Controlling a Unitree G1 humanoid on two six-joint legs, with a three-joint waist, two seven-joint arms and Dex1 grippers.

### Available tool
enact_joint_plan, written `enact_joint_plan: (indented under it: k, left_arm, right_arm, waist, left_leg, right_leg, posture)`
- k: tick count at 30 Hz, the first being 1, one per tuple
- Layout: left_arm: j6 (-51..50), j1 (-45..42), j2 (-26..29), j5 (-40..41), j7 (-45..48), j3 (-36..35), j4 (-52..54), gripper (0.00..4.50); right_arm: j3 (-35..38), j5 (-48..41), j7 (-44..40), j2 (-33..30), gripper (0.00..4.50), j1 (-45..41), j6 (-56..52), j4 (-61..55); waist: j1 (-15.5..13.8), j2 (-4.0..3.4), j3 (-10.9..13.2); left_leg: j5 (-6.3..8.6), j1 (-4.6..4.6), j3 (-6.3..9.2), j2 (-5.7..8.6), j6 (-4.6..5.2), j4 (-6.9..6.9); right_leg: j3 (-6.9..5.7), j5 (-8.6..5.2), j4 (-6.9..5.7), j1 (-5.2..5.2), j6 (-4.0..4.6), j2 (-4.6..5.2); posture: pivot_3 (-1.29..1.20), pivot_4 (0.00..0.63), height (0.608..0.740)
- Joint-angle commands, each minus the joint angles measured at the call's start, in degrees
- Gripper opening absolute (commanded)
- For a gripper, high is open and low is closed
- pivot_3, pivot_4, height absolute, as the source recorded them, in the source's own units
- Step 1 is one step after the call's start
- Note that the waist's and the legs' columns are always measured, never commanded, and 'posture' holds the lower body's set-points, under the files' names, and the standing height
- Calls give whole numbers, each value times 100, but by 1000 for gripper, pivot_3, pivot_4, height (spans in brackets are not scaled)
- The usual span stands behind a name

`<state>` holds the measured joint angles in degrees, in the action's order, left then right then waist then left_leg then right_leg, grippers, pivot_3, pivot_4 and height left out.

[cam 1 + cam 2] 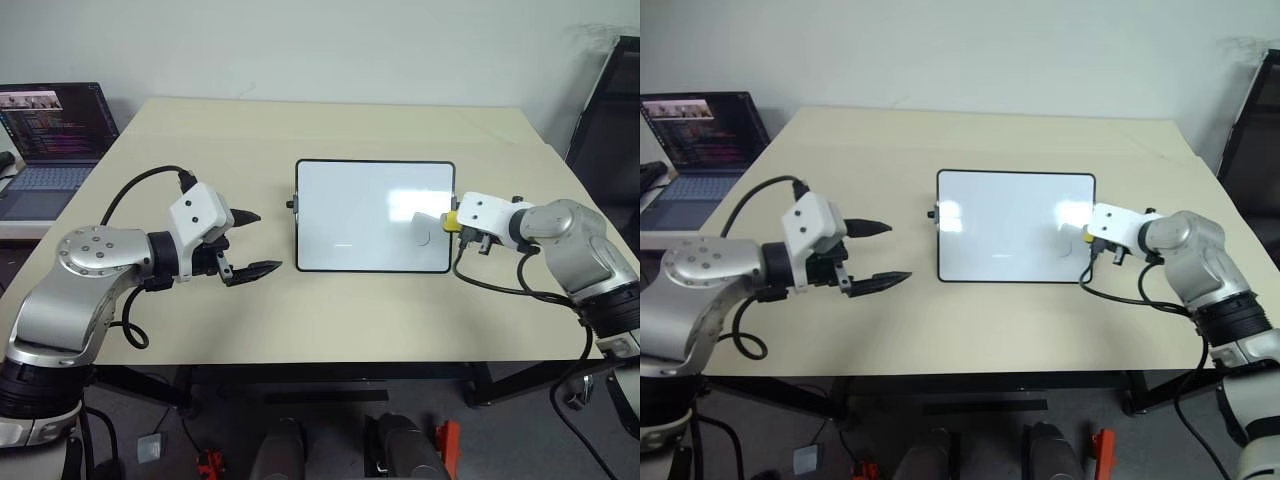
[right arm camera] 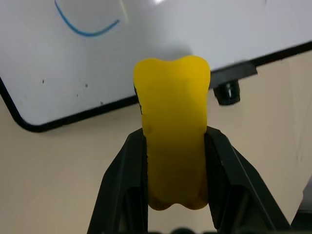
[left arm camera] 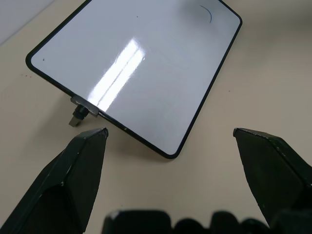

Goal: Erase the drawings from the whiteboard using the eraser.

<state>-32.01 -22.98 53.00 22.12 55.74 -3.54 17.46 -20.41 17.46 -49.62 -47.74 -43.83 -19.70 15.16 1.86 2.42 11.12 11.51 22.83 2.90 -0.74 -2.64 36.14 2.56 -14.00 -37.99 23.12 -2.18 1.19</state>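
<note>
Yellow eraser (image 2: 171, 146) clenched between the right gripper (image 1: 462, 223) fingers, at the whiteboard's (image 1: 372, 214) right edge beside a blue curved mark (image 2: 83, 27); whiteboard flat on the beige table (image 1: 300, 320); left gripper (image 1: 250, 243) spread wide, empty, left of the whiteboard; laptop (image 1: 50, 135) far left of it

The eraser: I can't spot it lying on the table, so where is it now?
The eraser is clamped in the right gripper, at the right short edge of the whiteboard, near its black knob.
</note>
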Motion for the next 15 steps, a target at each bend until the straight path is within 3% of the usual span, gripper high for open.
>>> enact_joint_plan:
  k: [1,8,15]
  left_arm:
    - [97,-127,21,-28,24,-20,67,4500]
    - [100,-147,28,-23,40,-4,46,4500]
    - [97,-154,2,-28,18,33,49,4500]
  right_arm:
    - [211,88,-52,-198,1126,111,-95,209]
    - [595,-1210,-1185,108,1123,273,-187,-1838]
    - [37,-727,-830,664,1123,103,-228,-1868]
  waist:
    - [-6,0,0]
    - [32,-16,11]
    - [77,-19,13]
  left_leg:
    - [0,1,1,1,0,0]
    - [2,17,2,-1,1,-19]
    - [4,17,6,-6,1,-37]
  right_leg:
    - [0,0,0,0,0,0]
    - [-2,12,4,18,-29,-3]
    - [-8,0,4,26,-18,-10]
  posture:
    - [0,150,740]
    - [0,150,740]
    - [0,150,740]
